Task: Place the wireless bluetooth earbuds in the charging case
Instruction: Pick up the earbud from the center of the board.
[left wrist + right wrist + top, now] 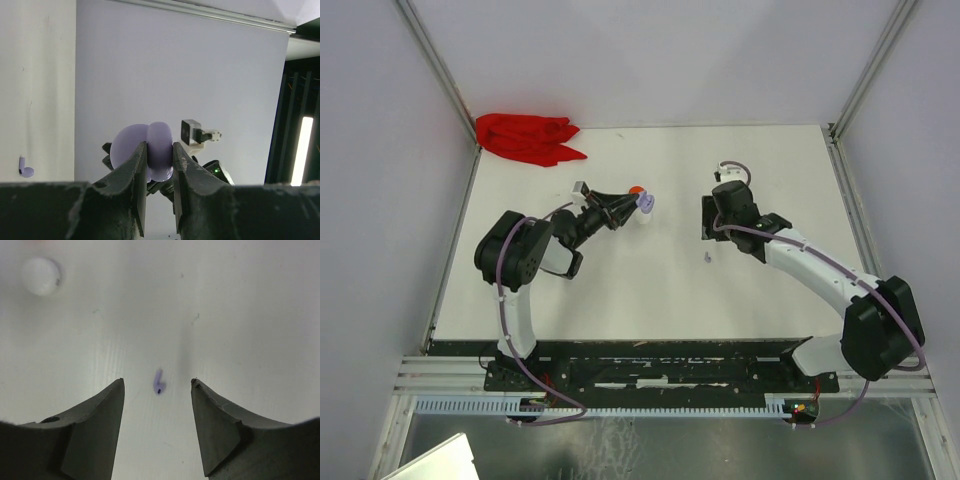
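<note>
Hovering open near the middle of the worktop (650, 300), the right claw (157, 385) has a purple earbud (159, 382) lying below between its jaws, while the left claw (159, 160) clamps the purple case (129, 145).

Small purple stemmed earbud (159, 382) lying loose; rounded purple charging case (160, 139) clamped in left pincer (159, 148).

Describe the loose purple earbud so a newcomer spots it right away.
On the white table, look right of centre, just nearer the arm bases than the right gripper. The purple earbud lies there alone on bare surface. It is tiny and stemmed, unlike the rounded purple charging case clamped in the left gripper.
</note>
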Robot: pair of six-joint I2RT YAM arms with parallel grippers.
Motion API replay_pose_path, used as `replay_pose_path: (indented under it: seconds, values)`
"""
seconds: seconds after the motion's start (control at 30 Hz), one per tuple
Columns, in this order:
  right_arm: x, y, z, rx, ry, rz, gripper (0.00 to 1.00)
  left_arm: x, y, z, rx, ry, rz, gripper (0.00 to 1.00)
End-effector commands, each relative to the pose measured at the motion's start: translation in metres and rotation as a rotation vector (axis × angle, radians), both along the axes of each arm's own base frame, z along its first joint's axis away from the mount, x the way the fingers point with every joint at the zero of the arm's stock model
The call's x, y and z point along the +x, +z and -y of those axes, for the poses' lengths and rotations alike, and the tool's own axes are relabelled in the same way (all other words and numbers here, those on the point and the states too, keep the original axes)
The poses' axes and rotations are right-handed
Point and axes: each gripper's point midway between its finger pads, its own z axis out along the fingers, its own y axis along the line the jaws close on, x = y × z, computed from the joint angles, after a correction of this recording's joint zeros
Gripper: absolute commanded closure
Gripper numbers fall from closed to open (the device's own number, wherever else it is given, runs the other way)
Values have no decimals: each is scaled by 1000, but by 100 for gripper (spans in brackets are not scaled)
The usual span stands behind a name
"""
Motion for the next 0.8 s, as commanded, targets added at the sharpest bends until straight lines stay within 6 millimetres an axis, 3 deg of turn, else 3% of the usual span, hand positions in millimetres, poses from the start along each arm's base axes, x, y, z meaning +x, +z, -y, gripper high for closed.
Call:
replay_pose_path:
  seconds: [0.0,0.37,0.77]
  values:
    - [-28,-39,34,-150,-92,-167,36,-17,47,-7,-62,3,214,97]
    - [-36,-92,56,-330,-129,-304,33,-19,44,-8,-57,-1,206,97]
    - [-29,-116,42,-320,-83,-353,32,-16,40,-15,-52,6,196,97]
